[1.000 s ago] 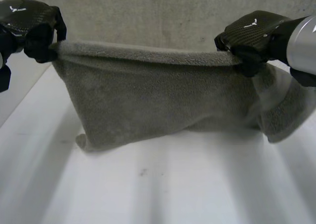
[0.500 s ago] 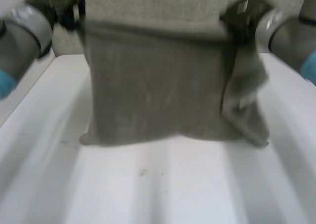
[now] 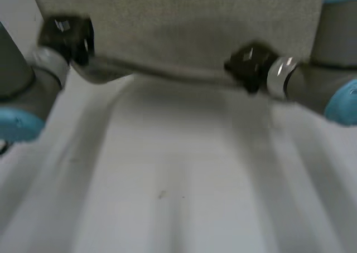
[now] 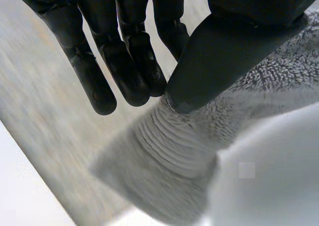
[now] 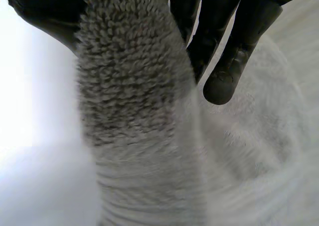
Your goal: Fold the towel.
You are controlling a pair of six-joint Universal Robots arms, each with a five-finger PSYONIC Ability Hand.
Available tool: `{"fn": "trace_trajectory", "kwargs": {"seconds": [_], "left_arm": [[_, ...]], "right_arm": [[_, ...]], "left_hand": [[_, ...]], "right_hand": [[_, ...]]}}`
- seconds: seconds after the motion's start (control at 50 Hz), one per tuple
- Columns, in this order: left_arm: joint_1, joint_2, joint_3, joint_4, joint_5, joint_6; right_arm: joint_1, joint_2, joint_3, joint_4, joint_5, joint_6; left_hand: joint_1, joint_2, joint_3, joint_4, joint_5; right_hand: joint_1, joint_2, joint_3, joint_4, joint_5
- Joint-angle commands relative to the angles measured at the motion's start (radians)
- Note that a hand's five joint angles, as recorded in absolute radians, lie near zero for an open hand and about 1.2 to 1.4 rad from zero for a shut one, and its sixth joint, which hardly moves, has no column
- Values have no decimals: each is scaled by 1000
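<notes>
1. Head view: towel [image 3: 184,19] is held up over the far part of the table [image 3: 184,186]. One edge of it runs from the left hand [image 3: 67,34] to the right hand [image 3: 250,68], each at an end of that edge, well above the table.
2. Left wrist view: the thumb [image 4: 219,52] bears on a ribbed corner, with straight fingers [image 4: 124,61] just behind it. I read this as a light pinch on the corner.
3. Right wrist view: a looped edge of the towel passes up between the thumb and the fingers [image 5: 224,61], and is held there.
4. Handling: soft, limp and light terry that will sag wherever it is unsupported. The pile should grip, not slip. Corners and the ribbed hem look the best holds.
5. Writing: no brand or label can be read on the towel, and the pale marks on the hands are too blurred to make out.
</notes>
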Motion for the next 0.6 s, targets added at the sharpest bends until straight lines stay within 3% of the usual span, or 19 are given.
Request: {"fn": "trace_trajectory", "kwargs": {"seconds": [0.02, 0.06, 0.1, 0.12, 0.16, 0.18, 0.2, 0.42, 0.6], "left_arm": [[-4, -74, -302, 149, 0, 176], [-7, -79, -339, 170, 1, 210], [-7, -68, -379, 189, 0, 236], [-7, -68, -379, 189, 0, 236], [-6, -36, -388, 190, -2, 232], [-6, -36, -388, 190, -2, 232], [-4, -8, -390, 189, -3, 230], [-19, 136, -417, 177, -3, 158], [-47, 184, -471, 177, 1, 132]], "right_arm": [[-1, 113, 285, -144, 4, -7], [-1, 128, 322, -177, 5, -7], [-1, 130, 384, -244, 7, 13], [-1, 130, 384, -244, 7, 13], [-4, 102, 433, -298, 10, 46], [-4, 102, 433, -298, 10, 47], [-10, 76, 456, -319, 8, 80], [-79, -118, 671, -401, -2, 431], [-140, -227, 838, -379, 4, 496]], "left_hand": [[197, 178, 180, 177, 186], [197, 178, 180, 177, 186], [197, 178, 180, 177, 186], [197, 178, 180, 177, 186], [197, 178, 180, 177, 186], [197, 178, 180, 177, 186], [197, 178, 180, 177, 186], [197, 178, 180, 177, 186], [197, 178, 180, 177, 186]], "right_hand": [[-149, -152, -148, -157, -179], [-214, -217, -212, -222, -244], [-526, -530, -525, -534, -557], [-528, -532, -527, -536, -559], [-1002, -1005, -1000, -1010, -1032], [-1004, -1007, -1003, -1012, -1034], [-1155, -1159, -1154, -1163, -1186], [-1155, -1159, -1154, -1163, -1186], [-1155, -1159, -1154, -1163, -1186]]}}
